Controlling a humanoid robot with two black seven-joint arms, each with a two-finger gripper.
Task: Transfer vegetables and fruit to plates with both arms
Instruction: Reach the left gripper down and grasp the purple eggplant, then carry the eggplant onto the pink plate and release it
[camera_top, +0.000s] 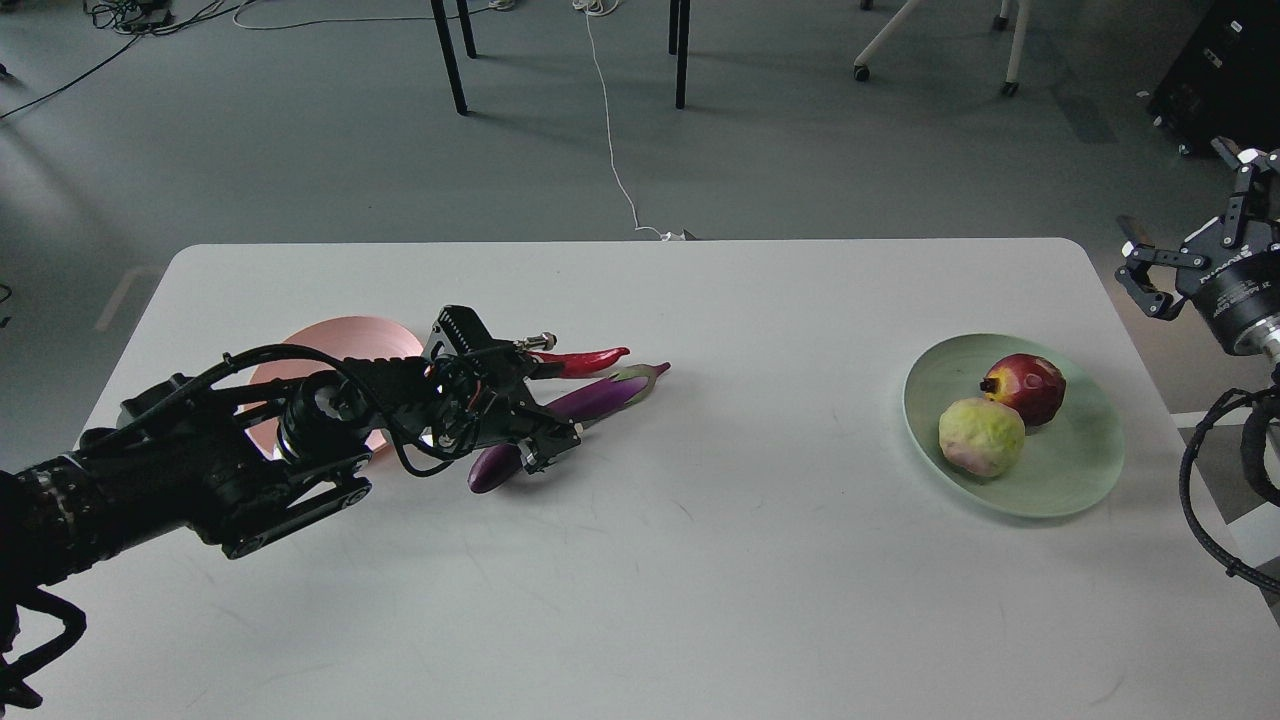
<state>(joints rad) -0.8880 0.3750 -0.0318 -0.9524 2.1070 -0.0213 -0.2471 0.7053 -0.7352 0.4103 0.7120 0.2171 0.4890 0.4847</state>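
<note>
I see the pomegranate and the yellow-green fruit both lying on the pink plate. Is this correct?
Not quite. The head view shows the pomegranate and the yellow-green fruit both lying on the mint green plate; the pink plate sits at the left, behind the left arm.

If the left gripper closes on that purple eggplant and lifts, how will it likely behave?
The eggplant has glossy skin, so it may slip between the fingers of the left gripper. It is long, and a grip near its blunt end would probably let the cap end droop. Being rounded, it could roll toward the chili pepper if released.
</note>
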